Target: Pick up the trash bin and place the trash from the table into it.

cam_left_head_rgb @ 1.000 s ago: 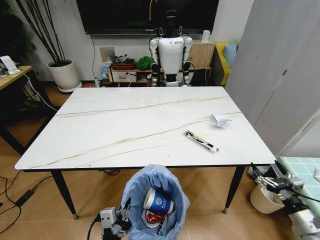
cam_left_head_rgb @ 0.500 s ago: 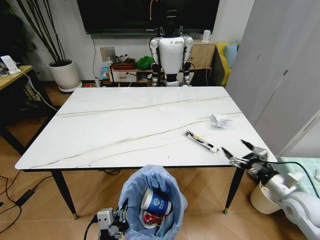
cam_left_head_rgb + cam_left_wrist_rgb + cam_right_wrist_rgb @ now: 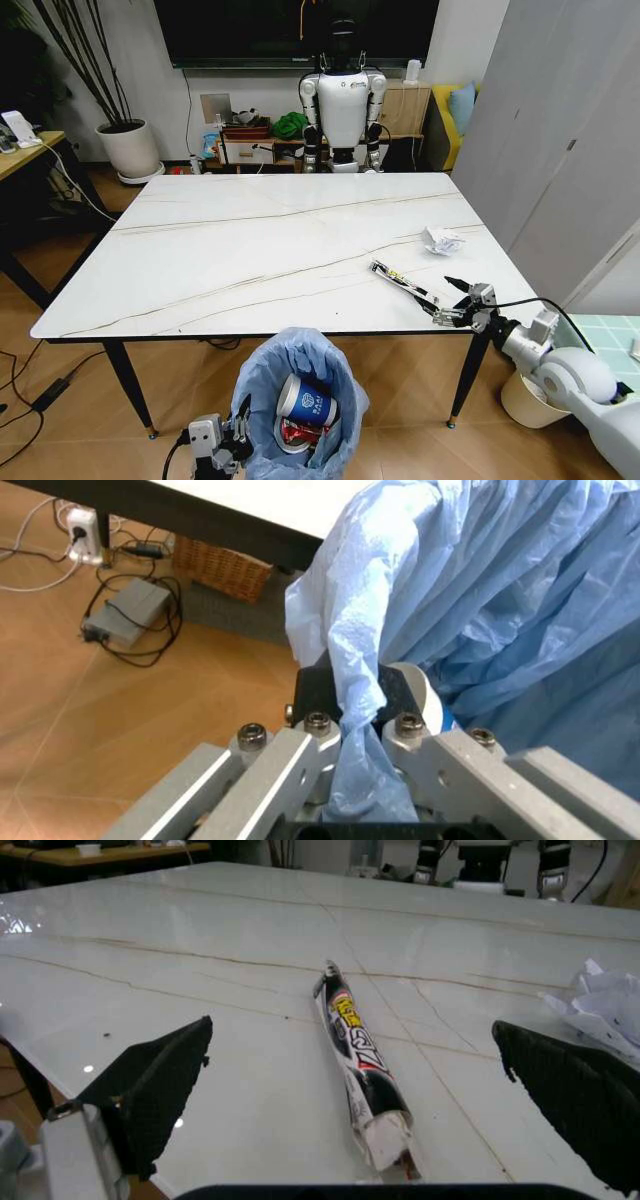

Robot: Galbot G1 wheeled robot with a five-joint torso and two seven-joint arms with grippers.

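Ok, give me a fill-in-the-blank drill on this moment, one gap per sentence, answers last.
1. The left gripper is shut on the trash bin's light-blue ____.
2. The right gripper is open at the near end of the long dark ____ on the table.
3. Beyond it lies crumpled white ____.
4. A blue-and-white paper ____ lies inside the bin.

Missing words: bag; wrapper; paper; cup

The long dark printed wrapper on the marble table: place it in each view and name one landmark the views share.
Head view: long dark printed wrapper lies near the white marble-look table's front right edge, just ahead of the open right gripper.
Right wrist view: wrapper centred between the fingers, untouched.
Left wrist view: absent; the left gripper clamps the blue bag.
Shared landmark: crumpled white paper.
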